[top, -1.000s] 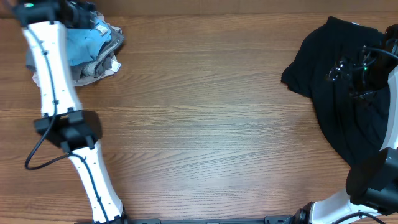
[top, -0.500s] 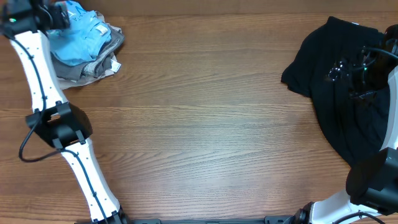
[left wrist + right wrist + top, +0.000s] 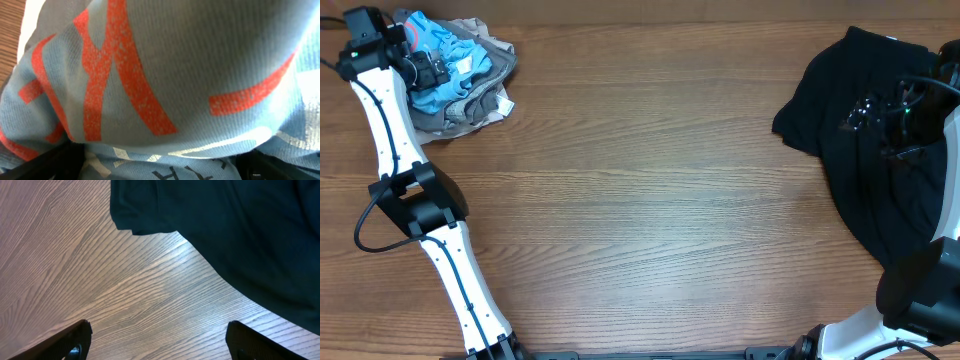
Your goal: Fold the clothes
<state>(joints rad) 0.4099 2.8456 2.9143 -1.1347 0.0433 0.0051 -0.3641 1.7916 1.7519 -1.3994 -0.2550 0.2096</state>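
A crumpled pile at the table's back left holds a light blue garment (image 3: 448, 58) with orange print on top of grey clothes (image 3: 480, 100). My left gripper (image 3: 428, 72) is pressed into the blue garment. In the left wrist view the blue fabric (image 3: 160, 75) fills the frame and lies between the widely spread jaws (image 3: 160, 167). A black garment (image 3: 880, 180) lies spread at the right edge. My right gripper (image 3: 855, 112) hovers over its left part, open and empty. In the right wrist view its jaws (image 3: 157, 340) are over bare wood, with the black garment (image 3: 240, 230) beyond.
The wooden table (image 3: 650, 190) stretches between the two clothes heaps. The left arm's white links (image 3: 390, 140) run along the left edge. The right arm's base (image 3: 920, 290) sits at the front right, over the black garment's lower edge.
My left wrist moved toward the table's front, then came down onto the pile. The blue garment was pushed down and left, and its orange print now shows. The right arm has not moved.
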